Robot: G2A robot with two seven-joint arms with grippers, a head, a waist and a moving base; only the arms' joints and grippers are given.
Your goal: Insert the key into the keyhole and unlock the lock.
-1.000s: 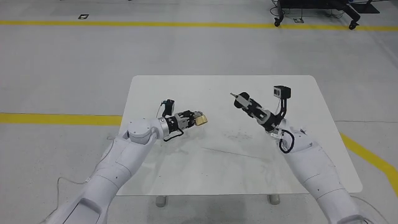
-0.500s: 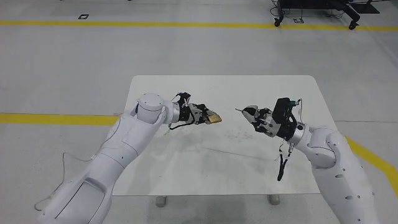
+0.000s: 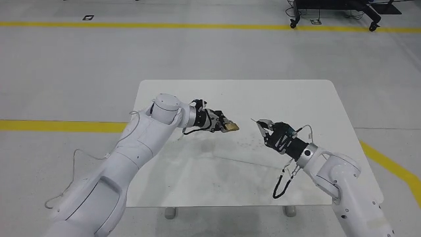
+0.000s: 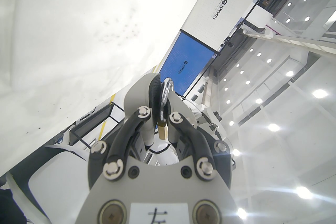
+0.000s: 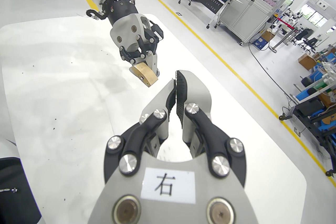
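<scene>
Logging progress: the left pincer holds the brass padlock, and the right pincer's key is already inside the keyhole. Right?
Not inside. The top view shows the key in the right pincer apart from the padlock, with bare table between. The left pincer does hold the brass padlock.

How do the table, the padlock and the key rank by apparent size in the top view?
1. table, by far the largest.
2. padlock, a small brass block.
3. key, only a thin sliver, clearly smaller than the padlock.
</scene>
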